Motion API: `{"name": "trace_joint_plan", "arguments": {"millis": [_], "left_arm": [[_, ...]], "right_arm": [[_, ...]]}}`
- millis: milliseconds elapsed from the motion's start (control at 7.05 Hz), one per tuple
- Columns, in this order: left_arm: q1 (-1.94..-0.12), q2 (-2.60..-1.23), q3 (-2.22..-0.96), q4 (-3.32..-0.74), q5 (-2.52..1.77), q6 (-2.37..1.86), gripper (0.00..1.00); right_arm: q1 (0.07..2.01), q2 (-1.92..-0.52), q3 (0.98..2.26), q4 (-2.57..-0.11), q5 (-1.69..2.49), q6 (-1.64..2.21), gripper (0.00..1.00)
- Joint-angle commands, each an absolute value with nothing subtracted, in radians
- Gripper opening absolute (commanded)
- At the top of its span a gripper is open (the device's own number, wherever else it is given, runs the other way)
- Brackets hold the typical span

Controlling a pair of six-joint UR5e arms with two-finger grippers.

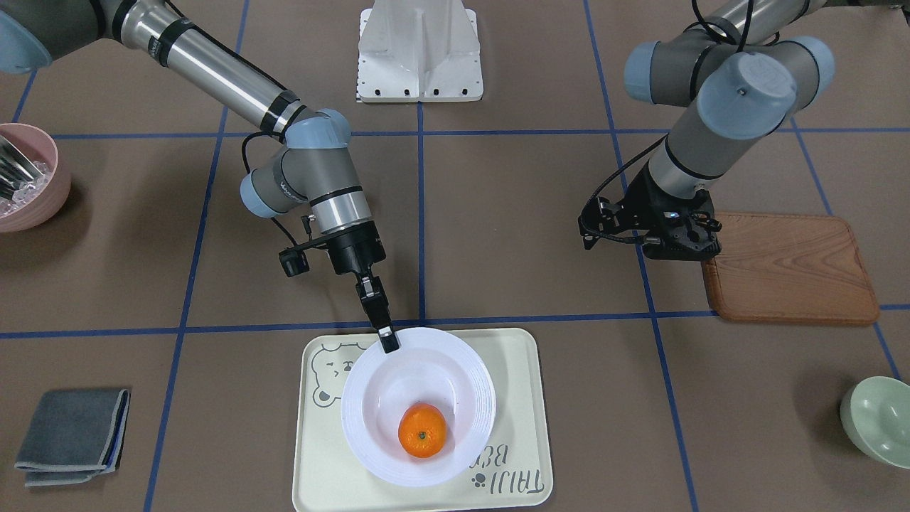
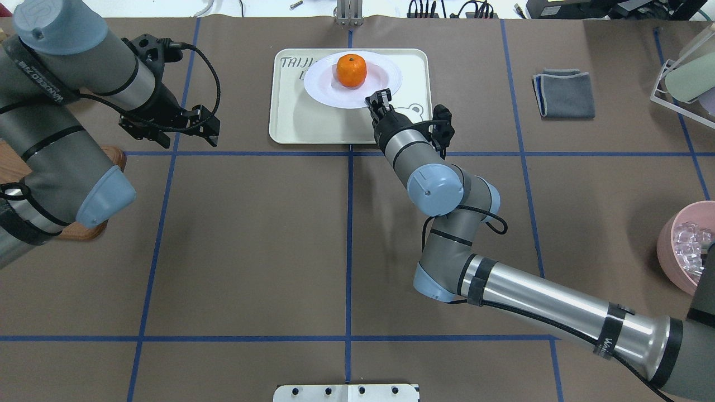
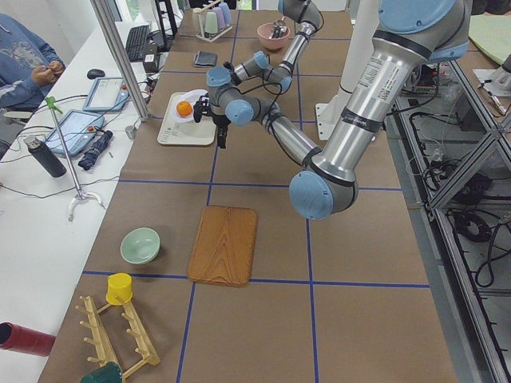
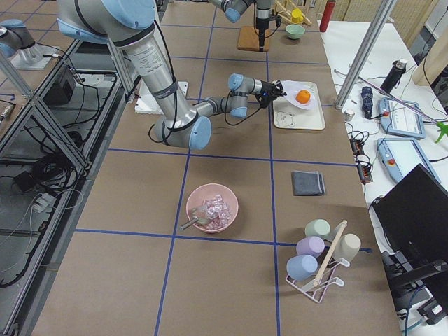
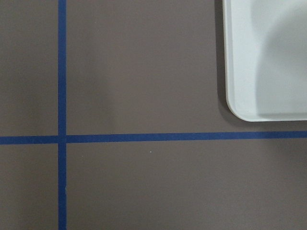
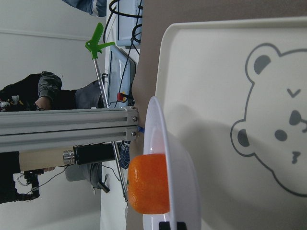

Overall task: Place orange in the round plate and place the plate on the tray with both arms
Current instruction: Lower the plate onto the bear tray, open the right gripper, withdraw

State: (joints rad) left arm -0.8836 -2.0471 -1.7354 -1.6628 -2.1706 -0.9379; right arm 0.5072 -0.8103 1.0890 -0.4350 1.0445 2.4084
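The orange (image 1: 422,430) lies in the well of the white round plate (image 1: 458,373), which is over the cream bear tray (image 1: 530,398). My right gripper (image 1: 388,345) is shut on the plate's rim at the edge nearest the robot. In the right wrist view the plate (image 6: 169,143) is seen edge-on, with the orange (image 6: 148,184) in it and the tray (image 6: 216,72) behind. The left gripper (image 1: 684,240) hangs apart from the plate, beside the wooden board. It is open. The left wrist view holds only a tray corner (image 5: 268,57).
A brown wooden board (image 1: 789,267) lies under the left arm's side. A pale green bowl (image 1: 878,419), a pink bowl (image 1: 25,178) with ice and a folded grey cloth (image 1: 71,434) sit at the table's outer parts. A white mount (image 1: 419,53) stands at the robot's base.
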Motion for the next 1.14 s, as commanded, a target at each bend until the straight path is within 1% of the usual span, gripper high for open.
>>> {"name": "trace_joint_plan", "arguments": {"millis": [0, 142, 284, 426, 568, 851, 993], "left_arm": [[-0.882, -2.046, -1.744, -1.663, -2.171, -0.94, 0.99], [-0.882, -2.046, -1.744, -1.663, -2.171, -0.94, 0.99], [-0.882, -2.048, -1.743, -1.663, -2.172, -0.94, 0.99], [-0.884, -2.048, -1.743, -1.663, -2.172, -0.942, 0.99], [-0.884, -2.048, -1.743, -1.663, -2.172, -0.94, 0.99], [-0.884, -2.049, -1.741, -1.663, -2.172, -0.94, 0.99], [-0.884, -2.051, -1.741, -1.663, -2.172, -0.94, 0.99]], "right_arm": [[0.508, -0.761, 1.007, -0.465, 1.032, 2.41, 0.0], [0.506, -0.758, 1.006, -0.465, 1.032, 2.41, 0.0], [0.497, -0.752, 1.006, -0.465, 1.032, 2.41, 0.18], [0.482, -0.744, 1.014, -0.465, 1.032, 2.408, 0.51], [0.465, -0.752, 1.037, -0.465, 1.032, 2.407, 1.0], [0.416, -0.893, 1.277, -0.471, 1.035, 2.379, 1.0], [0.39, -0.946, 1.348, -0.471, 1.034, 2.356, 1.0]]}}
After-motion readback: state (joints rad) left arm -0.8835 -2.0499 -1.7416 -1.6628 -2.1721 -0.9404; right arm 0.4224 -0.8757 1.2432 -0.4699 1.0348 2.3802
